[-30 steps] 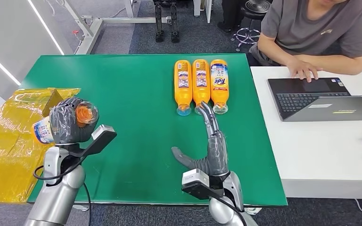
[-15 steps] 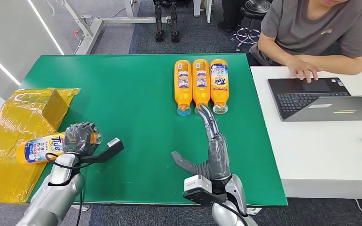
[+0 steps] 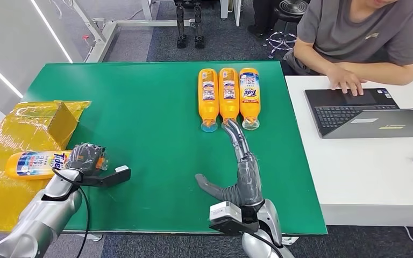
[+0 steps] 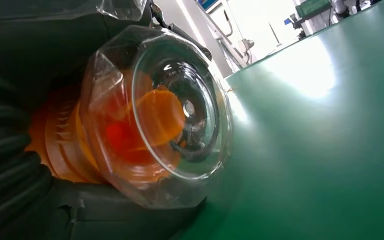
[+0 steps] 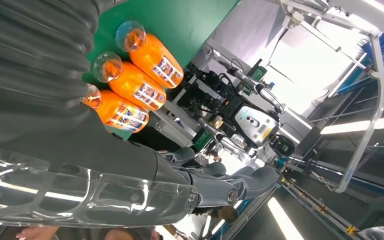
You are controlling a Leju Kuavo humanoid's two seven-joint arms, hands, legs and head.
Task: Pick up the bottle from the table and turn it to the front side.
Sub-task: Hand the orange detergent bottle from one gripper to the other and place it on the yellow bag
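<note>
The bottle [image 3: 35,164] is gripped by the left hand [image 3: 86,158], label upward (presumably for display); the right hand [image 3: 242,161] is held open above the desk [image 3: 150,107].

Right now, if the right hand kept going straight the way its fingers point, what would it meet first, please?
The right hand points upward, over the three-bottle row; it would meet none of the bottles. Its height above the table is unclear.

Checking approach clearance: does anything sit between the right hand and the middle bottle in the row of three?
Nothing visible does. The right hand is held open above the green table, fingertips short of the cap end of the middle bottle. The neighbouring bottles flank it closely on both sides.
</note>
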